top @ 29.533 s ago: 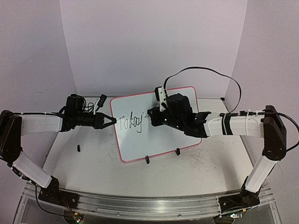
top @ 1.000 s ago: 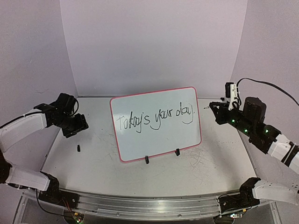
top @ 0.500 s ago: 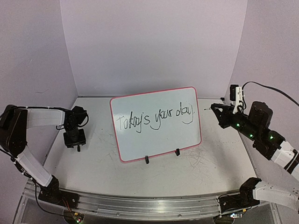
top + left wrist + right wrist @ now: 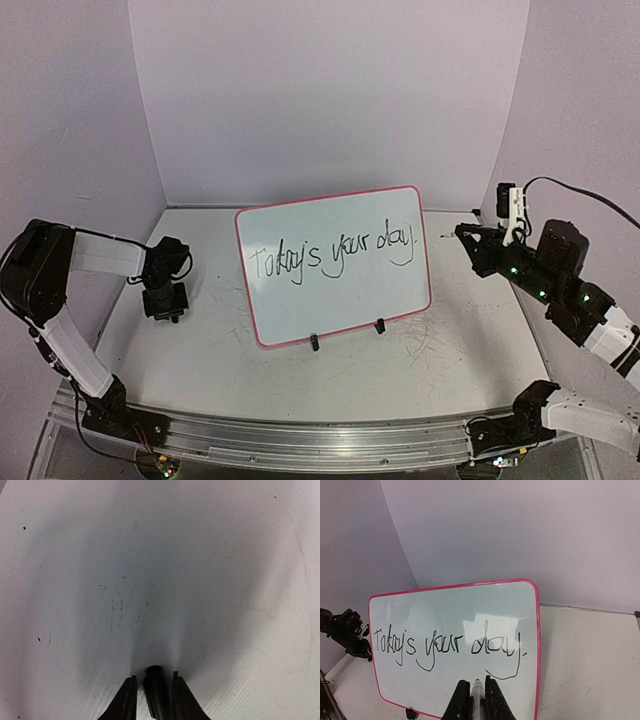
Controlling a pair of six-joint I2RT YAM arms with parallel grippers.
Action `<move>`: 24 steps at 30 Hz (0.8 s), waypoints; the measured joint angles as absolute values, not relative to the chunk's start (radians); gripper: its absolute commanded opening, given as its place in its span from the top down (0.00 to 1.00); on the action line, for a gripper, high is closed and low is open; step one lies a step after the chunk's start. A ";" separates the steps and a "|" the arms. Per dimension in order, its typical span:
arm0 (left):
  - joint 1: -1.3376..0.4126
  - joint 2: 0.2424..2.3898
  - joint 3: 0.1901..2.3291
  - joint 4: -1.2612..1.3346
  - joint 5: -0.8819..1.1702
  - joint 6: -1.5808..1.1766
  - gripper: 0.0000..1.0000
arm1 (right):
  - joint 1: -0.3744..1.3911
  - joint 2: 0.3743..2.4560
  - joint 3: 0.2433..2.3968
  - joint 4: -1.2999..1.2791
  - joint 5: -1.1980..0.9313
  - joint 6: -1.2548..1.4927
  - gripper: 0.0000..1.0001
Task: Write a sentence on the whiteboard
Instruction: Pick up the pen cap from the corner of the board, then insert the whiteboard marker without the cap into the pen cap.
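Note:
The whiteboard [image 4: 340,295], with its red-pink rim, stands upright on two black clip feet at the table's middle. It also shows in the right wrist view [image 4: 455,610]. The sentence [image 4: 332,254] reads "Today's your day." in black script, and it shows in the right wrist view too [image 4: 447,644]. My right gripper [image 4: 468,238] is shut on a marker [image 4: 478,690], tip toward the board, held off to the board's right and clear of it. My left gripper [image 4: 166,308] is down at the table on the left. Its jaws stand narrowly apart around a small black marker cap [image 4: 156,690], with thin gaps on both sides.
Purple walls close in the back and both sides. The white table [image 4: 400,370] bears faint grey scratch marks in front of the board. A black cable [image 4: 580,190] loops from the right arm.
My left gripper has swung out and dropped onto the black cap on the table. My right gripper has drawn back far from the board with the marker. The sentence has gained the words "your day".

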State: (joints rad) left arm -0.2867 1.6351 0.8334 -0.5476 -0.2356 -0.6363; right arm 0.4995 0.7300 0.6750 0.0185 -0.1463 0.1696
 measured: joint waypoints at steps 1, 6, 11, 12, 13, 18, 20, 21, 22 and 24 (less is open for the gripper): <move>-0.287 1.628 0.822 -0.533 -0.235 -0.633 0.82 | 0.500 0.730 0.675 0.015 -0.146 0.173 1.00; -0.286 1.594 0.783 -0.497 -0.236 -0.622 0.91 | 0.500 0.738 0.676 -0.001 -0.141 0.193 1.00; -0.285 1.548 0.763 -0.513 -0.200 -0.615 0.97 | 0.500 0.757 0.689 -0.023 -0.123 0.215 1.00; -0.285 1.534 0.762 -0.522 -0.192 -0.611 0.97 | 0.500 0.761 0.695 -0.030 -0.119 0.218 1.00; -0.285 1.515 0.762 -0.526 -0.182 -0.605 0.98 | 0.500 0.766 0.705 -0.035 -0.113 0.223 1.00; -0.285 1.391 0.808 -0.570 -0.123 -0.570 0.99 | 0.500 0.797 0.769 -0.067 -0.085 0.237 1.00; -0.285 1.332 0.853 -0.581 -0.090 -0.544 0.99 | 0.500 0.818 0.800 -0.081 -0.075 0.240 1.00; -0.285 1.300 0.879 -0.584 -0.070 -0.527 0.99 | 0.500 0.832 0.819 -0.088 -0.073 0.241 1.00; -0.285 1.258 0.916 -0.587 -0.039 -0.502 0.99 | 0.500 0.848 0.840 -0.096 -0.072 0.241 1.00; -0.286 1.178 0.989 -0.577 0.029 -0.449 0.97 | 0.500 0.878 0.877 -0.107 -0.076 0.241 1.00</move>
